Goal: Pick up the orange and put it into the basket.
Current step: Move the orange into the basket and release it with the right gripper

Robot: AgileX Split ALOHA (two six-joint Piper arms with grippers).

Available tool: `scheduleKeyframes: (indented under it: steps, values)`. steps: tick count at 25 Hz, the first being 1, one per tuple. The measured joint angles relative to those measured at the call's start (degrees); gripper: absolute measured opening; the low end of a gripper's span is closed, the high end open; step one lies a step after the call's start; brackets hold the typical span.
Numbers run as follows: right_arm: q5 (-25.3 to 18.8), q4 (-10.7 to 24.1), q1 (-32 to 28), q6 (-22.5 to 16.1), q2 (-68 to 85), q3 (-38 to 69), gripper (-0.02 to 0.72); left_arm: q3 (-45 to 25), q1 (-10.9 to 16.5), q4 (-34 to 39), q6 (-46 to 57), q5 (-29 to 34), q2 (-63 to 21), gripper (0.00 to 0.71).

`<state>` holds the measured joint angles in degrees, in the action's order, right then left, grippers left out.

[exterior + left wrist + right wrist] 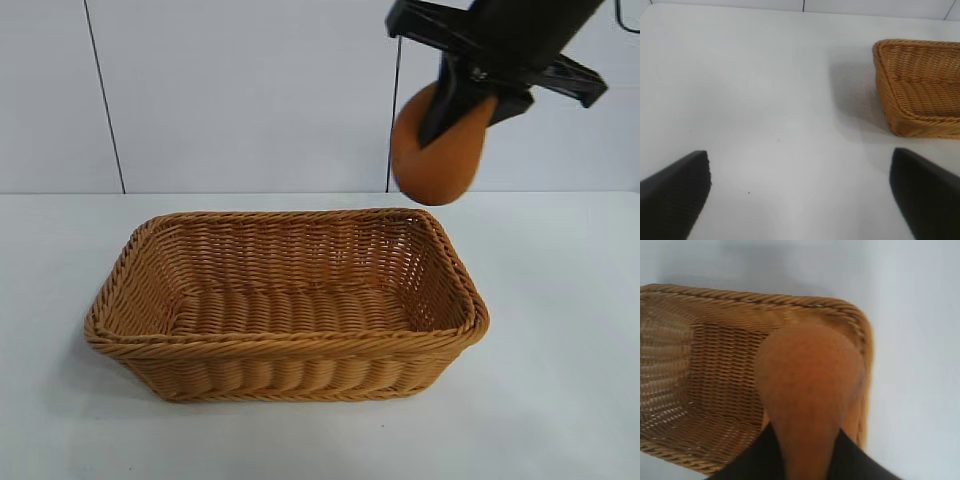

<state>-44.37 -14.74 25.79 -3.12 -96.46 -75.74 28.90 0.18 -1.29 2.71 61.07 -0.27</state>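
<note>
1. Brownish-orange and matte-skinned, the rounded orange hangs in the air, clamped between the black fingers of the right gripper, above the far right corner of the basket.
2. From the right wrist view the orange sits over the basket's rim, partly above the woven interior and partly above that end wall.
3. Tan-orange woven wicker makes up the large rectangular basket, which has sloping sides and a braided rim and stands on the white table; nothing lies inside it.
4. Well off to one side, the left gripper is high over bare table, its two black fingers spread wide with nothing between them, and the basket's end is beyond it.
</note>
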Motion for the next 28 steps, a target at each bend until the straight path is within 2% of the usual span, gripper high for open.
scheduleKeyframes:
  steps: [7, 13, 16, 24, 26, 28]
  values:
    - [7.8, -1.5, 10.3, -1.1, -3.4, 0.0, 0.064, 0.0, 0.0, 0.0, 0.0, 0.0, 0.0, 0.693]
    - [18.5, -2.1, 14.7, -2.0, -9.3, 0.0, 0.064, 0.0, 0.0, 0.0, 0.0, 0.0, 0.0, 0.693]
    - [20.8, -2.3, 14.9, -2.5, -13.1, 0.0, 0.064, 0.0, 0.0, 0.0, 0.0, 0.0, 0.0, 0.693]
    - [21.9, -2.5, 14.9, -3.0, -20.4, 0.0, 0.069, 0.0, 0.0, 0.1, 0.0, -0.1, 0.0, 0.693]
    - [21.7, -2.8, 14.9, -3.0, -20.7, 0.0, 0.143, 0.0, 0.0, 0.1, 0.0, -0.1, 0.0, 0.693]
    - [21.7, -2.9, 14.9, -3.0, -20.7, 0.0, 0.302, 0.0, 0.0, 0.1, 0.0, -0.1, 0.0, 0.693]
